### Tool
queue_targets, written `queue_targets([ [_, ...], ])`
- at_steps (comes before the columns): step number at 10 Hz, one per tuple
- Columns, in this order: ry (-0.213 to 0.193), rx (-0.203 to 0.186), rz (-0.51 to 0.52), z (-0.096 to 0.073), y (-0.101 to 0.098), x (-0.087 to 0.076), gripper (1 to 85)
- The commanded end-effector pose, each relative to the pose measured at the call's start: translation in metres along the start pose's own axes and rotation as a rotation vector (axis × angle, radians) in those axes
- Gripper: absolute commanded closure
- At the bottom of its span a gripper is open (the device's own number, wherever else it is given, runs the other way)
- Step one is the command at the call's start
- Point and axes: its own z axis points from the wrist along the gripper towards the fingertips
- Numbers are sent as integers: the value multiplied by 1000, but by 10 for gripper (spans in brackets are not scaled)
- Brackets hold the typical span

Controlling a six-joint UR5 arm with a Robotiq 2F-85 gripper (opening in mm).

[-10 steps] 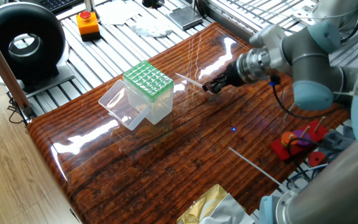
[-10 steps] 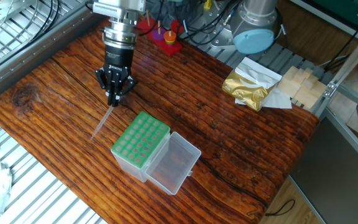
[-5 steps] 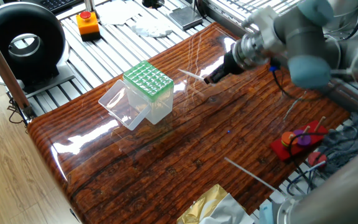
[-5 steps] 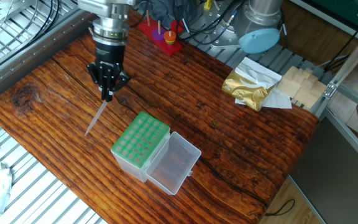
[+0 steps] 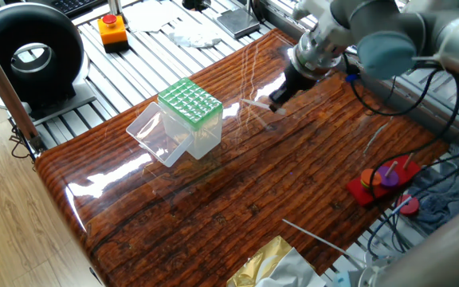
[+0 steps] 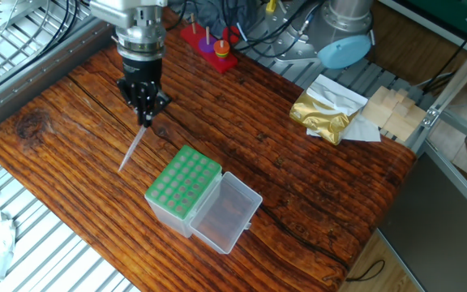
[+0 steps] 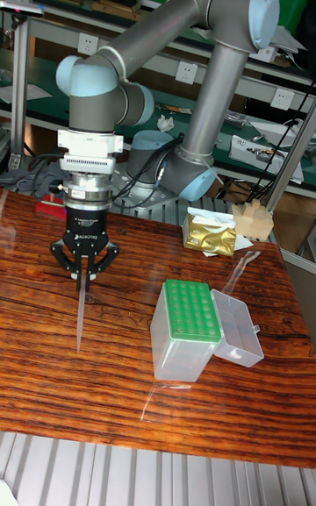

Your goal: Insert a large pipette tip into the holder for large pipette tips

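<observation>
**Claw holds the tip above the surface**

The claw (image 7: 82, 276) is closed on the large pipette tip (image 7: 80, 317), which hangs point down over the wooden surface (image 6: 298, 186). The holder for large pipette tips (image 6: 183, 187) stands near, its clear lid (image 6: 227, 212) open beside the green top.

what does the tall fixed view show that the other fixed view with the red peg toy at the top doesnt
Only the tall fixed view shows the whole grey and blue robot arm with the green shelving behind it.

Only the other fixed view shows the red peg toy clearly.

Both show the black two-finger gripper shut on the tip, the clear box with the green grid top, lid open, and the gold foil packet.
</observation>
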Motion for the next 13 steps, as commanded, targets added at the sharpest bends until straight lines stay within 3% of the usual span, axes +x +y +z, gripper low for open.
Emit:
queue_targets([
  [1, 64, 71, 46, -24, -14, 24, 847],
  [3, -80, 153, 5, -59, -31, 12, 847],
  [5, -125, 167, -1, -81, -37, 15, 847],
  [10, -164, 130, -5, -81, -31, 2, 847],
  [13, -214, 109, -6, -83, -25, -10, 847],
])
